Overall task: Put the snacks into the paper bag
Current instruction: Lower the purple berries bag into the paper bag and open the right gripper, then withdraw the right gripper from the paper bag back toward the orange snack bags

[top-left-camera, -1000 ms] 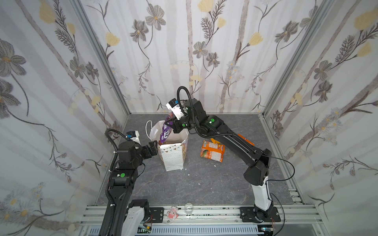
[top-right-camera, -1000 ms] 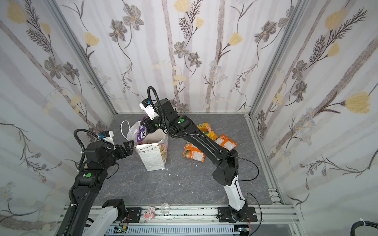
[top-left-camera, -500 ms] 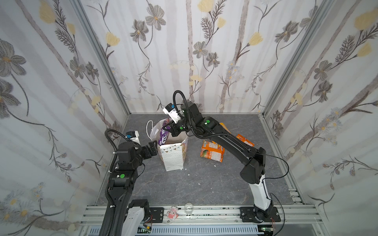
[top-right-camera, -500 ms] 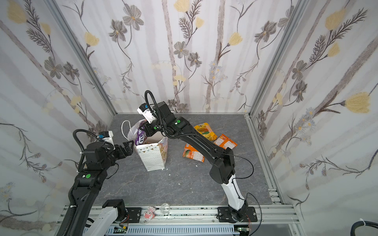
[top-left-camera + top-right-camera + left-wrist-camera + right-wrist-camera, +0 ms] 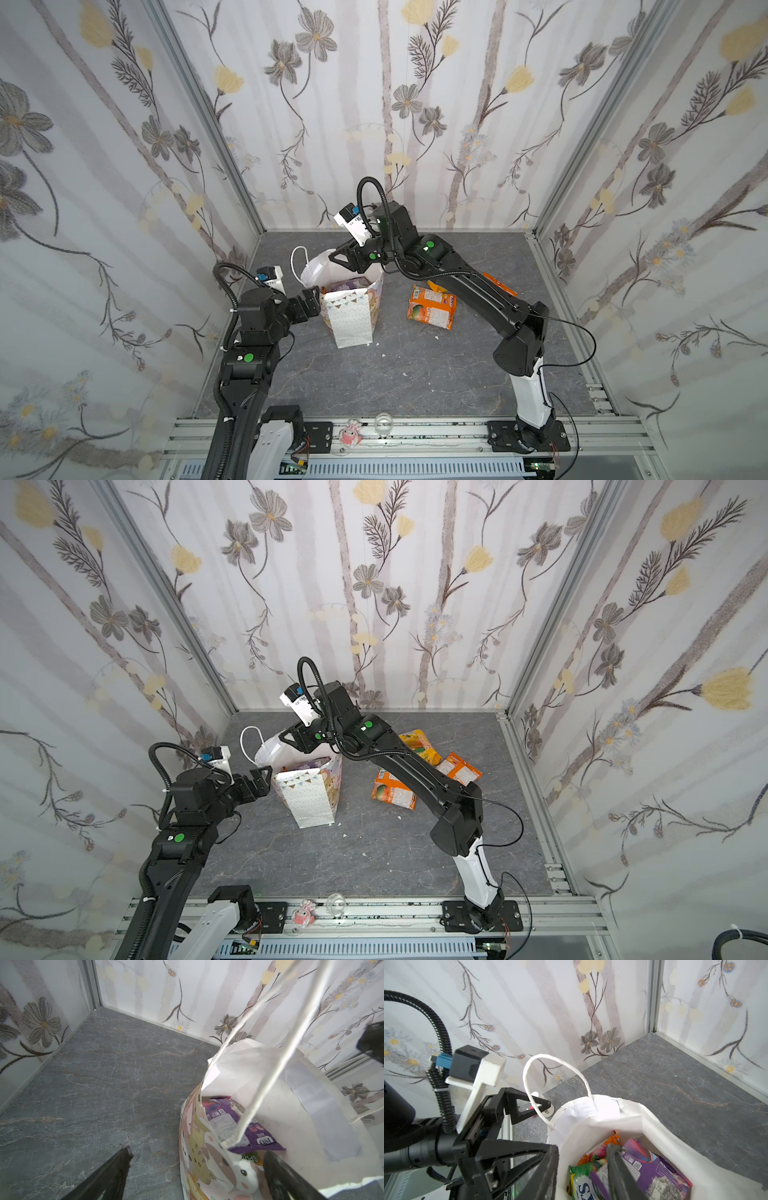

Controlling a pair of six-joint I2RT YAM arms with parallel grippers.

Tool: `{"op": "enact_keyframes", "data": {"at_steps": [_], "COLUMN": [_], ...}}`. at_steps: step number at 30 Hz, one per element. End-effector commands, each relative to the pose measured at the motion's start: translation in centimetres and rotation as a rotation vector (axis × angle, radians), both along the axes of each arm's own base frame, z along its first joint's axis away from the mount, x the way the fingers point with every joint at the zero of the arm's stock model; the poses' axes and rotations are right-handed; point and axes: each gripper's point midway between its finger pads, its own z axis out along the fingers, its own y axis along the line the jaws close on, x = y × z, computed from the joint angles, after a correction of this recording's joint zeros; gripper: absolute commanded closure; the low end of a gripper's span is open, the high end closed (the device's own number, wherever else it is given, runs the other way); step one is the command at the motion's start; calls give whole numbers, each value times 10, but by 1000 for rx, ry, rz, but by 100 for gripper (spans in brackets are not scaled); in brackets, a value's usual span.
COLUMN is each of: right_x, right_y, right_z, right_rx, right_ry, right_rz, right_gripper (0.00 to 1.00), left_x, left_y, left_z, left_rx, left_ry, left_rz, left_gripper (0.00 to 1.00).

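The white paper bag (image 5: pixel 351 320) (image 5: pixel 311 800) stands upright left of centre. Its mouth is open. In it lie a purple packet (image 5: pixel 654 1167) (image 5: pixel 228 1118), a green packet (image 5: pixel 583 1180) and an orange one (image 5: pixel 612 1140). My right gripper (image 5: pixel 338 257) (image 5: pixel 583 1167) hovers just over the mouth, open, holding nothing; the purple packet lies clear of the fingers. My left gripper (image 5: pixel 311 299) (image 5: pixel 197 1151) is open and is beside the bag's left wall, both fingers outside. More snacks lie on the floor right of the bag: an orange packet (image 5: pixel 432 307) (image 5: pixel 392 789), another orange one (image 5: pixel 461 769) and a yellow-orange one (image 5: pixel 419 744).
A white pill bottle (image 5: pixel 547 1109) lies on the floor left of the bag, near the left wall. Flowered walls close in the grey floor (image 5: pixel 415 374) on three sides. The bag's cord handle (image 5: pixel 297 259) arches over its far side. A metal rail (image 5: pixel 415 432) runs along the front edge.
My right gripper stayed over the bag's mouth and opened. The purple packet it held now lies in the bag. The left arm stayed put.
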Motion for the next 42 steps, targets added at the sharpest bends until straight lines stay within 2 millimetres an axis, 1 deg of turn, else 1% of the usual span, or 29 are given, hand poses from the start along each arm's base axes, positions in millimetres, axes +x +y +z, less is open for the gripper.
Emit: {"op": "enact_keyframes", "data": {"at_steps": [1, 4, 7, 9, 12, 16, 22, 26, 30, 32, 36, 37, 39, 42], "right_x": [3, 8, 6, 1, -1, 1, -1, -8, -26, -31, -43, -47, -54, -68], "right_y": [-9, -21, -29, -30, -29, -27, -27, -30, -37, -47, -73, -84, -106, -139], "right_z": [15, 18, 27, 31, 30, 24, 26, 36, 50, 50, 49, 49, 44, 18], "right_rx": [-7, -46, -71, -73, -78, -87, -84, -74, -63, -69, -68, -64, -57, -24], "right_ry": [-46, -78, -120, -131, -133, -131, -135, -141, -149, -137, -107, -108, -99, -40], "right_rz": [-57, -137, -184, -181, -178, -178, -175, -168, -144, -157, -205, -223, -276, -353], "right_gripper": [62, 64, 64, 64, 64, 64, 64, 65, 65, 64, 63, 63, 63, 62], "left_x": [1, 1, 1, 1, 1, 1, 2, 2, 1, 1, 1, 1, 0, -1], "left_y": [0, 0, 0, 0, 0, 0, 0, 1, 1, 1, 2, 1, 0, -2], "left_z": [2, 2, 2, 2, 2, 2, 0, 1, 1, 1, 1, 2, 4, 7], "left_rx": [3, 4, 3, 4, 4, 5, 6, 8, 8, 8, 8, 8, 5, -1], "left_ry": [-13, -12, -13, -13, -11, -12, -6, -7, -11, -10, -10, -14, -24, -39], "left_rz": [-4, -3, -4, -3, -1, -1, 0, 3, 6, 6, 7, 6, -1, -11], "left_gripper": [0, 0, 0, 0, 0, 0, 0, 0, 0, 0, 0, 0, 0, 0]}}
